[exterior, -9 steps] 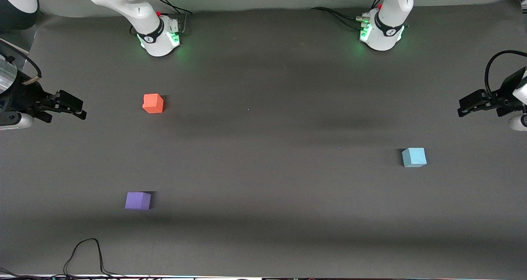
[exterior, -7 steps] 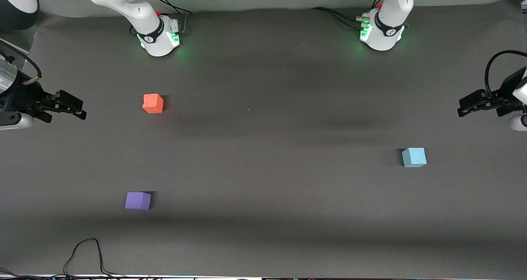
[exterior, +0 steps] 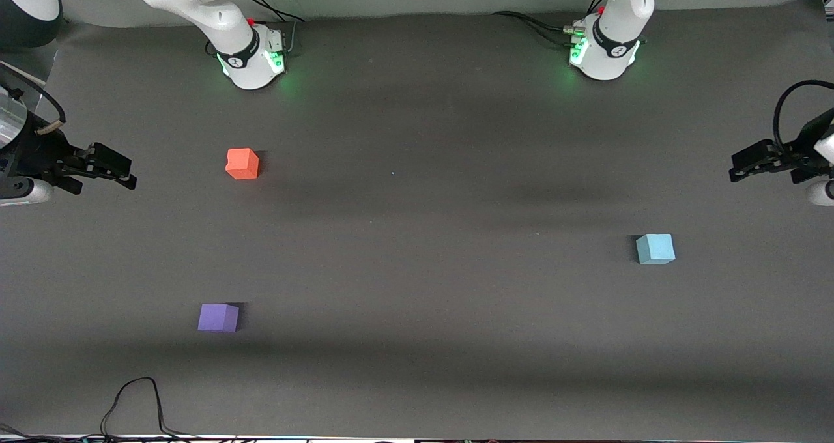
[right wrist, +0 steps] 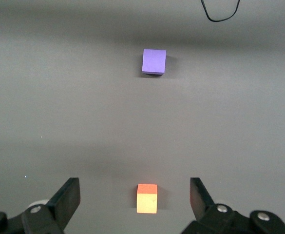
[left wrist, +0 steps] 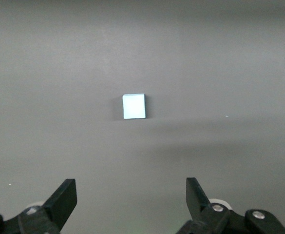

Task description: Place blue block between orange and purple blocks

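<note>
The blue block sits on the dark mat toward the left arm's end; it also shows in the left wrist view. The orange block and the purple block sit toward the right arm's end, the purple one nearer the front camera. Both show in the right wrist view, orange and purple. My left gripper is open and empty, high up at its end of the table. My right gripper is open and empty, high up at its end.
A dark mat covers the table. A black cable loops on it near the front edge; it also shows in the right wrist view. The two arm bases stand along the back.
The left gripper has shifted slightly toward its end of the table and a little up in the front view. The right arm and the blocks have not moved.
</note>
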{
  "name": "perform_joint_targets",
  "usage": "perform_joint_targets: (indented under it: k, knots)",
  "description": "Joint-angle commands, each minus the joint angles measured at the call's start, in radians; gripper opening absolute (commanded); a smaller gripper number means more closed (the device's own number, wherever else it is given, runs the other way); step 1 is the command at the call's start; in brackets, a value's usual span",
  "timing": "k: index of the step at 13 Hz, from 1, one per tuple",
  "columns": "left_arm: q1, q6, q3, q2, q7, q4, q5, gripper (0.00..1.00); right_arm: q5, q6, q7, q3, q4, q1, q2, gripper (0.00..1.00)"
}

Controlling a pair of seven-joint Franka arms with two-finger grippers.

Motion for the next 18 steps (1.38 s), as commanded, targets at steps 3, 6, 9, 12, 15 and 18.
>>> perform_joint_targets:
  k: [3,6,9,12,15,18]
  knots:
    - [0.012,0.091,-0.004,-0.043,0.029,-0.134,0.010,1.00,-0.014,0.000,-0.021,-0.002,0.009,-0.001,0.001,1.00]
    - [0.006,0.238,-0.008,-0.049,0.020,-0.269,0.011,1.00,-0.014,0.000,-0.021,-0.002,0.009,-0.001,0.001,1.00]
    - [0.011,0.409,-0.008,-0.023,0.020,-0.398,0.011,1.00,-0.014,0.000,-0.021,-0.002,0.006,-0.002,0.001,1.00]
    - [0.016,0.530,-0.007,0.070,0.020,-0.437,0.010,1.00,-0.014,0.000,-0.021,-0.002,0.006,-0.001,0.001,1.00]
    - [0.014,0.679,-0.007,0.179,0.018,-0.469,0.010,1.00,-0.014,0.000,-0.021,-0.002,0.009,-0.001,0.001,1.00]
    - [0.016,0.895,-0.004,0.240,0.020,-0.572,0.010,1.00,-0.014,0.000,-0.021,-0.002,0.009,-0.001,0.001,1.00]
